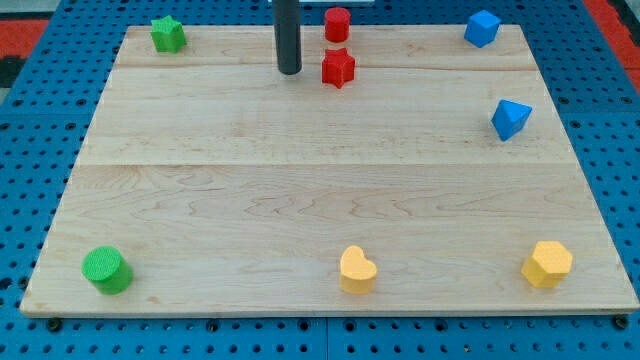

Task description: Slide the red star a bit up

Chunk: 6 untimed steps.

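Camera view, single frame. Pale wooden board (330, 190), rectangular, made of glued planks, resting on a blue perforated surface (30, 150).

Item 1: straight dark rod, entering from the view's top, upright. My tip (289, 72) sits on the board near its top edge, just to the view's left of the red star-shaped block (338, 67), with a narrow gap between them; no contact shows. No jaws or fingers on this rod, so no open or closed state applies: it holds nothing.

Item 2: red star-shaped block, top centre of the board, directly below the red cylinder block (337, 23) and close to it; whether they touch cannot be told.

Item 3: green star-shaped block (168, 34), top left corner.

Item 4: blue cube block (481, 28), top right corner.

Item 5: blue wedge-like block (511, 119), right edge, below the blue cube and well apart from it; exact shape unclear.

Item 6: green cylinder block (106, 270), bottom left corner.

Item 7: yellow heart-shaped block (357, 269), bottom edge, centre.

Item 8: yellow faceted block (547, 264), roughly hexagonal, bottom right corner.
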Tool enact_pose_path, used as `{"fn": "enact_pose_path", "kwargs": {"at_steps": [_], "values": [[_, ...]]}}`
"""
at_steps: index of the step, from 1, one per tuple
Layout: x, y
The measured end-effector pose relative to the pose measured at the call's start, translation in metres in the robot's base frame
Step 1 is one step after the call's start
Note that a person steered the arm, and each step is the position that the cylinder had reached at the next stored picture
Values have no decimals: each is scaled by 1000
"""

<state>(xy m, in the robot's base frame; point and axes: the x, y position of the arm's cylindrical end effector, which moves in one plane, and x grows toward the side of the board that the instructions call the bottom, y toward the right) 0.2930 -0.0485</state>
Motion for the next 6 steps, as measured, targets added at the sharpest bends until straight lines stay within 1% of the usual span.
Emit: {"fn": "enact_pose_path", "kwargs": {"at_steps": [1, 2, 3, 4, 5, 6], "values": [[34, 4], [38, 36], [-1, 49], [-40, 49], [-47, 49], [-22, 49]]}}
